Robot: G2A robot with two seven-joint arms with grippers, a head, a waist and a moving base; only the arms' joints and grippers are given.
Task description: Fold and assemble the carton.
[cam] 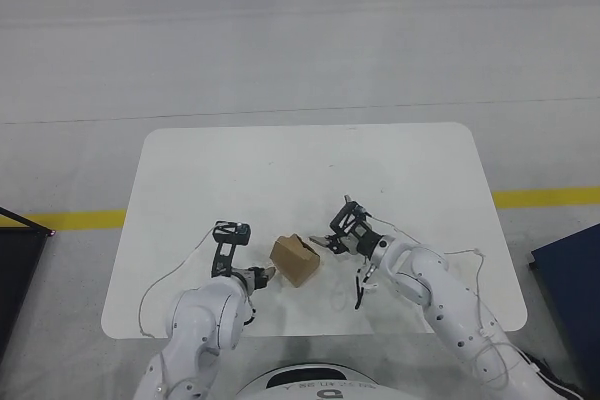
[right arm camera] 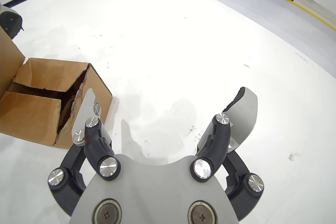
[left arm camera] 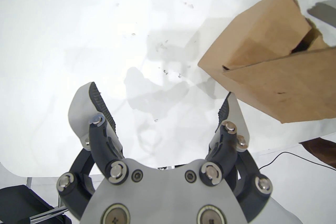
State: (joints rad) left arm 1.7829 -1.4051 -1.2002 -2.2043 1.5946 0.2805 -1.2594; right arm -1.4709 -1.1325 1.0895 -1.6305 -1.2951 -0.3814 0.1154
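Carton (cam: 295, 259) of brown cardboard, lying on its side on the white counter (cam: 380, 170), between the two grippers. Left gripper (cam: 263, 277) just beside one end of the carton, fingers spread wide with nothing between them. Seen from the left wrist, one of its fingertips (left arm camera: 229, 104) right at a lower corner of the carton (left arm camera: 275, 64), touching or nearly so; cannot tell which. The other fingertip well clear of the carton, over bare counter (left arm camera: 78, 12). Right gripper (cam: 327, 241) at the opposite end of the carton, likewise spread wide and gripping nothing. From the right wrist view, that end of the carton (right arm camera: 44, 104) open, its flaps folded partly inward with a dark gap left between them and one edge ragged and torn. One finger (right arm camera: 89, 101) of the right gripper (right arm camera: 166, 93) in front of that torn edge, contact not clear; the other finger well off to the side of the carton, above the counter (right arm camera: 183, 38).
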